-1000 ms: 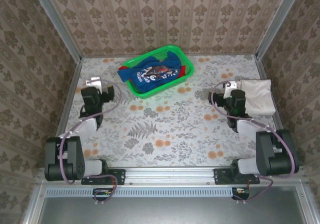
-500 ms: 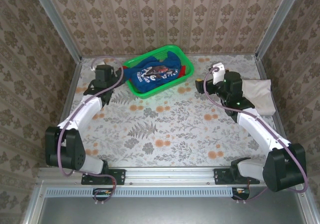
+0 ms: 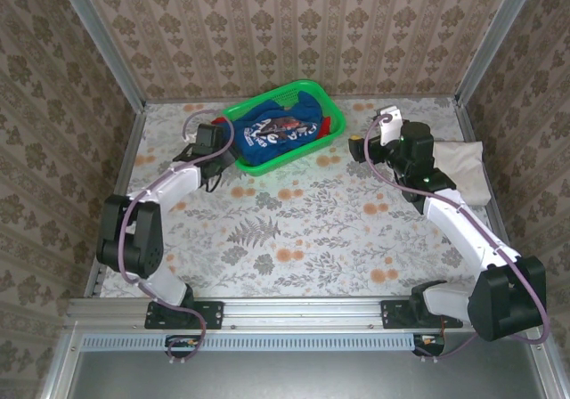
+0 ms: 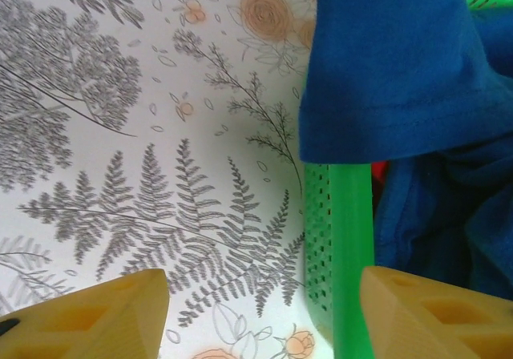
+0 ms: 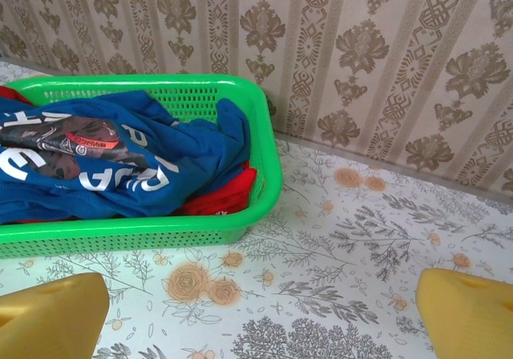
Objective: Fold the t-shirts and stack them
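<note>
**Mia:** Where is the blue shirt?

**Tom:** The blue shirt [image 3: 272, 132] is bunched up in the green basket [image 3: 331, 118]. The basket sits at the far side of the table [image 3: 294, 230]. One blue sleeve hangs out over the basket's left edge. You can see white letters on the shirt.

**Mia:** And the white shirt?

**Tom:** The white shirt [image 3: 468, 167] lies on the table at the far right, well apart from the basket. The right arm is just in front of it.

**Mia:** What about the left claw?

**Tom:** The left claw [image 3: 209, 142] is right by the left end of the basket. Its two yellow fingers [image 4: 96, 319] are apart with a good gap. The basket's green wall stands in that gap, and the blue sleeve hangs just past it. The claw holds nothing. I cannot tell if a finger touches the basket.

**Mia:** And the right claw?

**Tom:** The right claw [image 3: 378, 141] is near the basket's right end and points at it. Its fingers are spread very wide. It holds nothing and touches nothing.

**Mia:** Is there anything else in the basket?

**Tom:** Yes, a bit of red cloth [image 5: 224, 195] peeks out under the blue shirt at the right end.
</note>
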Robot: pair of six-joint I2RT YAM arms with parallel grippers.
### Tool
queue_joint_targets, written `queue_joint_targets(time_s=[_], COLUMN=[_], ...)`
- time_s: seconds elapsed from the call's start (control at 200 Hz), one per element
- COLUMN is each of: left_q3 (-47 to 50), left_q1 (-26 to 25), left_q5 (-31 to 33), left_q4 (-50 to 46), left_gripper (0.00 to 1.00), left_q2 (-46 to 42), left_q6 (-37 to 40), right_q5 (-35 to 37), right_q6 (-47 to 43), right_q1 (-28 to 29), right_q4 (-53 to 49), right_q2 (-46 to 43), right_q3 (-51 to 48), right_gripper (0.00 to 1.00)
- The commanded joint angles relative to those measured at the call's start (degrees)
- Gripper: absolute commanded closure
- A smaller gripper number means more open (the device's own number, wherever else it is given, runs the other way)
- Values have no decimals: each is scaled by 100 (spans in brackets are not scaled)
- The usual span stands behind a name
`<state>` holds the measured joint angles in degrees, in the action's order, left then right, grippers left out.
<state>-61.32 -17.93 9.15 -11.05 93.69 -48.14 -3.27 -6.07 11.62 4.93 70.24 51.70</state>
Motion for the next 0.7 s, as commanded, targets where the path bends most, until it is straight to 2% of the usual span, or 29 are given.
queue_joint_targets(time_s=[0.0,0.26,0.54,0.695], left_q3=[-272,-488,-910,-1350], left_q1=[-5,29,134,24], left_q5=[-314,-700,-1070,-1254], left_q4=[92,200,-82,-363], left_gripper=[36,46,81,86], left_q2=[172,544,859,1053], left_q6=[-237,-88,144,286], right_q5=[98,114,120,189], right_q6=[-26,2,-26,-42], right_q1=[7,2,3,7], right_q4=[-119,-139,-237,-329], right_q2=[69,93,54,68], right_q3=[124,103,128,180], right_gripper=[0,0,0,0])
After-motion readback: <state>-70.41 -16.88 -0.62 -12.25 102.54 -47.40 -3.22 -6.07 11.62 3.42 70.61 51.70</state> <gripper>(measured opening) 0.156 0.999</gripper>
